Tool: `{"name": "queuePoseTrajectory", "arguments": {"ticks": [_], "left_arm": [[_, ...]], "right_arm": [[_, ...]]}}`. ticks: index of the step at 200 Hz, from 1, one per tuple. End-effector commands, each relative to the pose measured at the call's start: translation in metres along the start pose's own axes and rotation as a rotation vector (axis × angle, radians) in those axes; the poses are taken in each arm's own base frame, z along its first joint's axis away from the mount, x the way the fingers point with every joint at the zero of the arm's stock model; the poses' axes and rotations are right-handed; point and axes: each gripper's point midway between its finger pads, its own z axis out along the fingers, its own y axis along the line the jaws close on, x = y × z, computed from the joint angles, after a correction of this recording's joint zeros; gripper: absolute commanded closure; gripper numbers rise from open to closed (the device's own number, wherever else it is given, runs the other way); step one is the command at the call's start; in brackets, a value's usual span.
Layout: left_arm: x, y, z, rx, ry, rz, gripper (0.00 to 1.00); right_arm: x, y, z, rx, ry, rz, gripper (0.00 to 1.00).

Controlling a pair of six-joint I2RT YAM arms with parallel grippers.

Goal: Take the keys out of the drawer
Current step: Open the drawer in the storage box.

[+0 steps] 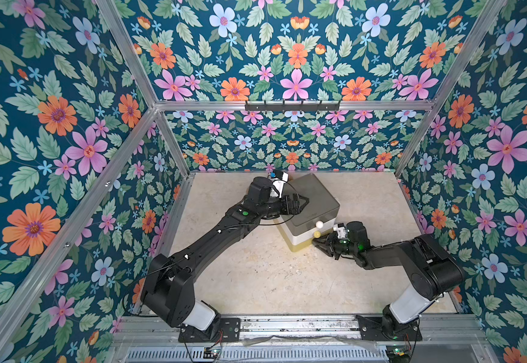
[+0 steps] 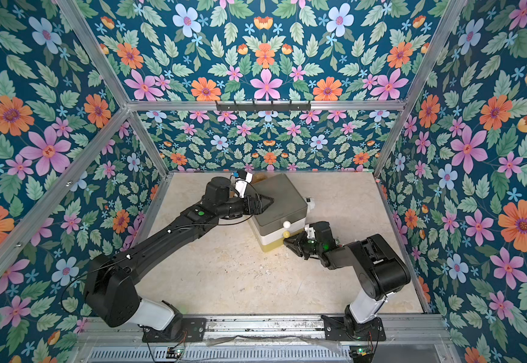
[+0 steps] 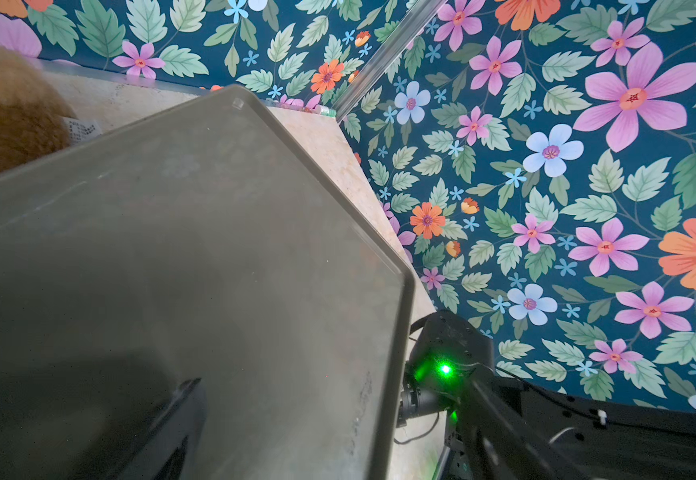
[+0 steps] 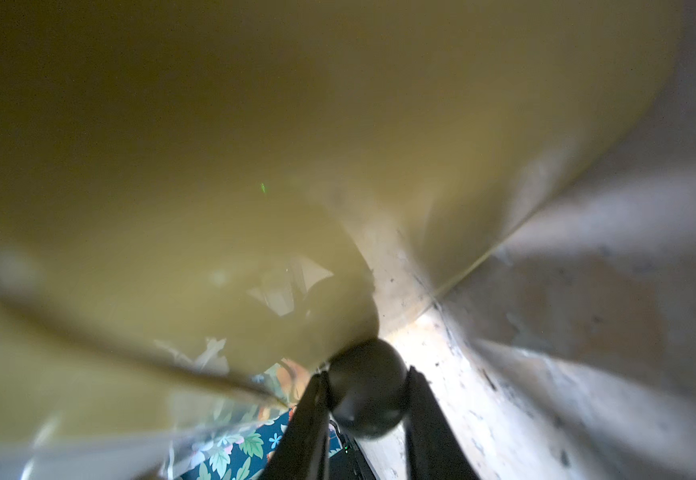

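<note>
Two fingers [image 4: 304,424] of the right pincer [image 1: 315,242] flank a dark round knob [image 4: 365,386]. They are set little wider than the knob and, as far as the blurred wrist view lets me judge, touch it on both sides. That knob belongs to the yellow drawer [image 4: 213,124], the lowest in a small chest [image 1: 318,191] with a grey top. A white knob [image 1: 319,224] and a yellow knob [image 1: 316,234] just above the pincer mark the higher drawers, and none of the drawers stands pulled out. The left pincer [image 1: 304,199] has its fingers spread wide with nothing between them and rests on the chest's top near one edge, well placed to hold the chest down. The chest stands toward the back of the counter [image 1: 255,276]. No keys show in any view; going by the task they lie inside a closed drawer, and which one cannot be told. The chest looks like light plastic, so a pull on the knob could drag all of it forward unless the top is braced and the pull runs straight out. The keys themselves should be light, hard and slick, loose on their rings, and apt to lie flat and slide away from a pinch. The ring, or a tag if there is one, gives better purchase than a thin blade, taken across its flat faces from above.
</note>
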Motion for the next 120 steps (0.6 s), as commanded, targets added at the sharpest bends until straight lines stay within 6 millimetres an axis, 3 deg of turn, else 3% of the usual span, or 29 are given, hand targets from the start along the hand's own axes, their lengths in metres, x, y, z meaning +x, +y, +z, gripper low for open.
{"name": "queuePoseTrajectory", "arguments": {"ticks": [1, 53, 120], "left_arm": [[0.007, 0.004, 0.0, -0.011, 0.021, -0.01, 0.01], [0.011, 0.01, 0.002, -0.026, 0.023, -0.019, 0.01], [0.013, 0.009, 0.005, -0.012, 0.018, -0.032, 0.01]], "right_arm": [[-0.002, 0.005, -0.006, -0.002, -0.042, -0.048, 0.77], [0.009, -0.006, -0.022, 0.035, -0.059, -0.06, 0.78], [0.031, -0.034, -0.054, 0.089, -0.097, -0.054, 0.77]]}}
